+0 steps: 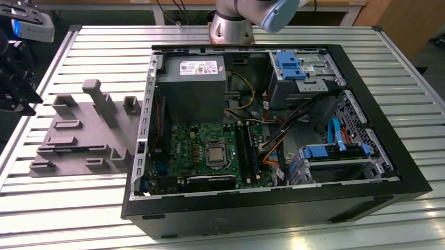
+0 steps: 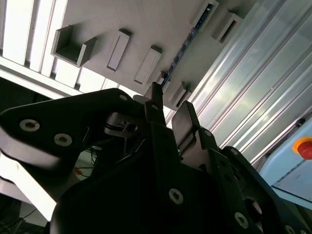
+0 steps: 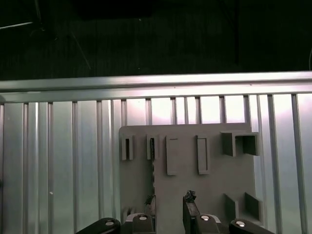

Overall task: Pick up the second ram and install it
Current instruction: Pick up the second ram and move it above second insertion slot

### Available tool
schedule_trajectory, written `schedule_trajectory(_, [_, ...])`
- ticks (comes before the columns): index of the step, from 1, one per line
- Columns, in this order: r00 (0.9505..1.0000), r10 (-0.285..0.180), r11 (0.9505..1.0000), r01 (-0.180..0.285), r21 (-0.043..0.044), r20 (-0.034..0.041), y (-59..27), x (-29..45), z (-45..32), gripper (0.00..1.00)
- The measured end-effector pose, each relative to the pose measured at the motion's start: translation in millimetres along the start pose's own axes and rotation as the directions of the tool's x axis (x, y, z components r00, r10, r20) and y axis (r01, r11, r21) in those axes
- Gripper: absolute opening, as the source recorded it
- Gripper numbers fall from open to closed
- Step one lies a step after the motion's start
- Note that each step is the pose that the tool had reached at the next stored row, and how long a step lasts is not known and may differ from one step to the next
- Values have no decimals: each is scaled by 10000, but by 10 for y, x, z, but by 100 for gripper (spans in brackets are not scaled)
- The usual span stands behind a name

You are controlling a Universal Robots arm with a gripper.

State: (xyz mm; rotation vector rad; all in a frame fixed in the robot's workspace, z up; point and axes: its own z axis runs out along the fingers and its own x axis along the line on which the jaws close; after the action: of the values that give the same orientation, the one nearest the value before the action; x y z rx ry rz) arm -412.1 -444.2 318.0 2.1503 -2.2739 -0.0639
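Two black angular fingers (image 3: 190,207) of the gripper (image 3: 169,201) stand apart, nothing between them, aimed down at the flat grey holder tray (image 3: 214,180). The second ram (image 2: 185,45), a thin dark strip seen edge-on, stands in a tray slot just beyond the fingertips. At the exterior view's left the gripper hangs over the edge of the ribbed aluminium table (image 1: 90,47), well apart from the open computer case (image 1: 278,208).

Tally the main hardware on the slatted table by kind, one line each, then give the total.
Open black computer case: 1
Green motherboard: 1
Grey metal power supply box: 1
Blue plastic drive brackets: 2
Grey plastic holder tray: 1
Thin dark memory stick standing in the tray: 1
Total: 7
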Motion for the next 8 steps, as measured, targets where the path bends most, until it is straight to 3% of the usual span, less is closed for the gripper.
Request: schedule_trajectory(8, [9988, 497, 9987, -498, 89, 25, -5, 14, 132, 36])
